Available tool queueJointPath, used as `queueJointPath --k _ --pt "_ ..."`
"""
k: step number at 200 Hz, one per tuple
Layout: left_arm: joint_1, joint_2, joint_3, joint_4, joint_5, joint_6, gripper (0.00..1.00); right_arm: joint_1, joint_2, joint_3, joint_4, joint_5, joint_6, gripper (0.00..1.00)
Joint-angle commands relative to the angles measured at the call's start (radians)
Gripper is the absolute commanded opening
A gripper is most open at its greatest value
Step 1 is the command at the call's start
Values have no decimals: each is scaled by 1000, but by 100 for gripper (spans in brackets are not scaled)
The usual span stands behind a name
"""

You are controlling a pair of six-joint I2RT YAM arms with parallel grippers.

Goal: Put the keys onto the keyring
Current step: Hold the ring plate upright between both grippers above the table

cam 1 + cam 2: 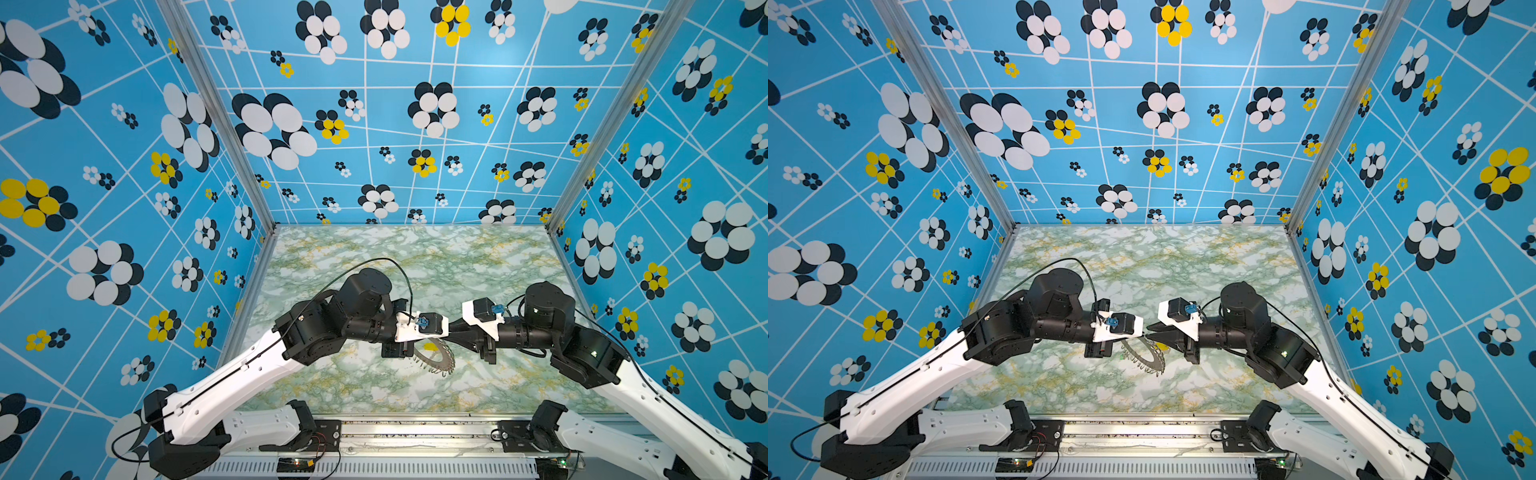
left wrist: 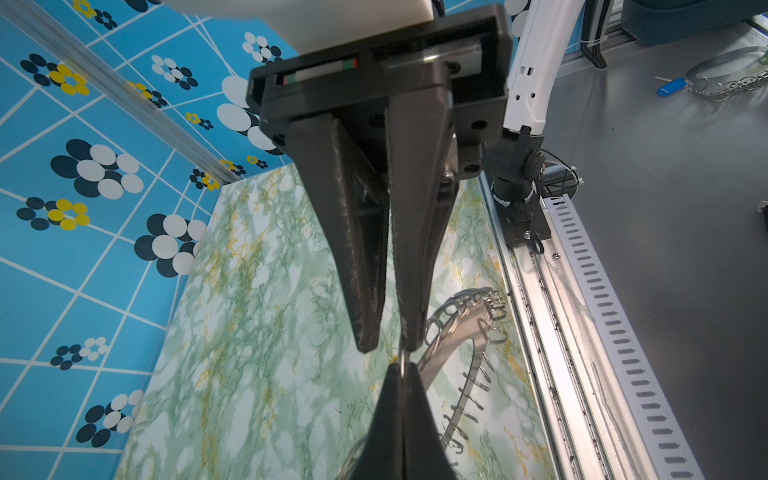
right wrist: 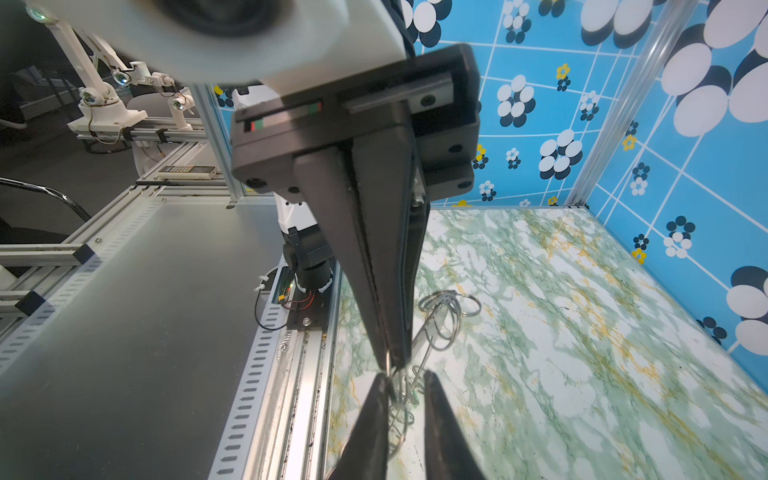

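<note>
— What is being held by the left gripper [image 2: 390, 347]?

— Its jaws are being kept pressed close, with only a sliver between the tips. A thin wire loop [image 2: 401, 356] is being seen right at those tips. Whether it is being pinched there cannot be told.

— And the right gripper [image 3: 392, 363]?

— It is being shown drawn narrow, and the same fine wire is being seen between its tips, not yet pinched. The two grippers are being held tip to tip above the table [image 1: 374, 257], along one line running across it.

— Where is the keyring [image 2: 453, 340] being seen?

— Just below that meeting point, on the side of the near rail. In a top view it [image 1: 424, 358] is being shown tilted, with one edge raised towards the tips. Its low edge is being held clear of the marble.

— And the keys?

— A yellow key [image 1: 430, 347] is being glimpsed just under the right fingers, beside the ring's upper edge. The green one is not being made out.

— Which relation is being judged decisive?

— Probably the small gap between the wire and the yellow tag. The right arm is being judged the nearer, and the tag's long axis cannot be read.
</note>
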Motion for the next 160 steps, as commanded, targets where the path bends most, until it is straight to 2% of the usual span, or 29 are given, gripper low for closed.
queueJointPath --k 1,58,117,133,160 --pt "-10 -3 39 25 8 7 0 3 9 -8 30 -17 24 17" --pt "-15 -6 39 26 9 6 0 4 12 -8 31 -11 33 14" --pt "-21 -8 45 35 7 5 0 19 38 -2 13 9 35 6" --pt "-22 -9 49 36 7 6 0 24 43 -2 13 20 35 0" --pt "-24 -9 51 37 4 6 0 29 47 -3 25 38 49 0"
